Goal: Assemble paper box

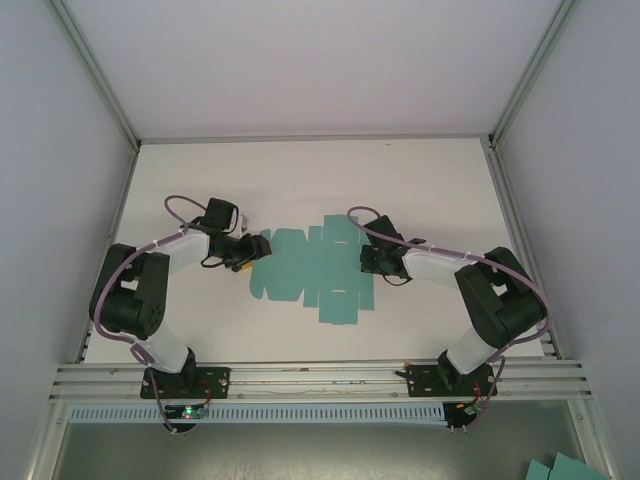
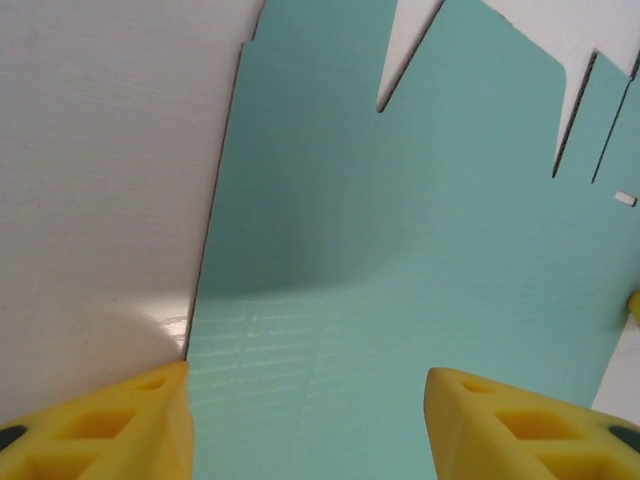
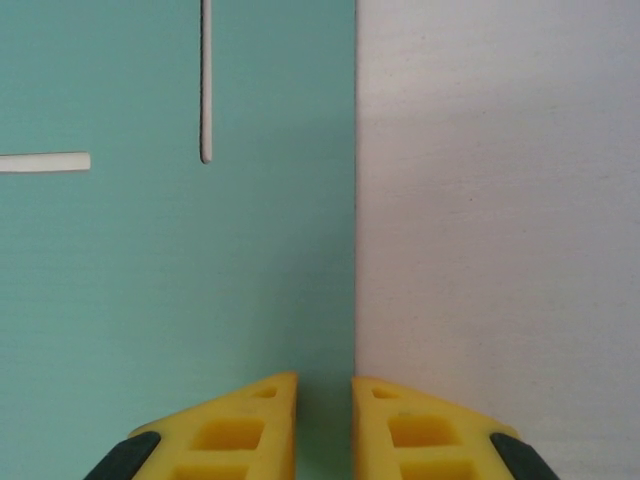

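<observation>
**Paper box blank, flat on desk, one end effector at each end**

Item: paper box (image 1: 310, 268), teal-green card, die-cut, unfolded. It lies flat at the middle of the white desk (image 1: 330, 180), long axis running left to right. Flaps and tabs are notched along the far and near edges, and one larger panel juts toward the near side. In the left wrist view the card (image 2: 400, 220) is faintly ribbed and crossed by a soft shadow; whether it bows upward there cannot be told. In the right wrist view the card (image 3: 150, 300) carries one vertical slit (image 3: 205, 80) and one short horizontal slot (image 3: 45, 162).

Left end effector (image 1: 250, 248): at the card's left end. Jaws wide and not closed on the card. The yellow fingers (image 2: 110, 430) stand well apart over the sheet, and the card's left edge runs down to the inner corner of the finger at the view's left.

Right end effector (image 1: 368, 262): at the card's right side. Jaws narrow, with a slim gap between the yellow fingers (image 3: 240, 430). The card's straight right edge runs into that gap, teal beneath one finger and bare desk beneath the other. Whether the edge is pinched cannot be told.

Surroundings: arms (image 1: 140, 290) in white and black with lilac cables (image 1: 175, 205), bolted to a metal rail (image 1: 320, 378) at the desk's near edge. Plain pale walls (image 1: 50, 150) stand on three sides. Spare teal sheets (image 1: 562, 468) lie below the rail at the lower right corner.
</observation>
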Robot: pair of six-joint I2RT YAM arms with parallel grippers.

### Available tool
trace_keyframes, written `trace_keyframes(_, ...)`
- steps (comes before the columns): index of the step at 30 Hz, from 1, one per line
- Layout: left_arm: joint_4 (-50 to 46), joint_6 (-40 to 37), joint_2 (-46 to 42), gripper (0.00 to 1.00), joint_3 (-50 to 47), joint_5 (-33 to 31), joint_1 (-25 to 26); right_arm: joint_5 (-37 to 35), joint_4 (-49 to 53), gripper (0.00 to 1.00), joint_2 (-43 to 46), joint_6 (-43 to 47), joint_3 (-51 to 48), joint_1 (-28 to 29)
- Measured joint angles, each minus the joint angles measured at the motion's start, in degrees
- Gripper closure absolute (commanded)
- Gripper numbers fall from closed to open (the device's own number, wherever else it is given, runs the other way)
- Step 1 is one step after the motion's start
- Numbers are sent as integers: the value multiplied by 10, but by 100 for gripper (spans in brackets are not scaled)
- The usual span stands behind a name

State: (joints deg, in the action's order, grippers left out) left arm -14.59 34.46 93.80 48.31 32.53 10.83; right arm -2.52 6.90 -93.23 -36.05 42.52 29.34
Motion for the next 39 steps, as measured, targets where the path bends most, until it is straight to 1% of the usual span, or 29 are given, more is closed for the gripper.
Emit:
trace_keyframes(4,9,10,-47,41,-6,-8,12,1,-21,83,2,0,-11,-3)
trace_keyframes(5,33,18,-61,41,-6,37,27,4,-29,83,2,0,-13,-3)
trace_keyframes(6,58,22,-73,41,-3,69,57,5,-40,83,2,0,-16,-3)
trace_keyframes(8,99,31,-89,43,0,124,110,8,-60,83,1,0,-22,-3)
trace_keyframes(9,114,37,-94,43,0,147,127,9,-69,83,0,0,-26,-3)
trace_keyframes(10,124,41,-96,43,0,161,134,11,-75,83,0,0,-28,-3)
trace_keyframes(11,132,46,-96,40,0,172,135,12,-84,83,-1,0,-30,-3)
trace_keyframes(12,134,48,-96,35,0,175,134,14,-90,83,-2,0,-32,-3)
trace_keyframes(13,133,51,-96,32,0,175,133,14,-97,81,-2,0,-34,-3)
trace_keyframes(15,122,48,-98,30,0,161,131,16,-107,75,-2,0,-38,-3)
trace_keyframes(16,107,44,-100,26,0,146,131,16,-109,69,-3,1,-38,-3)
trace_keyframes(18,56,30,-103,28,10,100,131,21,-112,65,-2,3,-37,-3)
trace_keyframes(20,6,17,-103,28,28,47,127,29,-110,65,5,5,-36,-3)
trace_keyframes(22,-21,10,-107,27,36,11,116,33,-96,64,7,9,-27,-3)
trace_keyframes(26,-45,2,-114,27,29,-35,64,54,-55,63,10,21,0,-3)
trace_keyframes(29,-56,-9,-106,27,25,-64,32,58,-26,63,24,26,21,-3)
trace_keyframes(31,-59,-18,-91,27,26,-78,20,58,-16,63,35,29,29,-3)
trace_keyframes(39,-90,-56,0,27,42,-113,8,64,-7,63,18,22,22,-3)
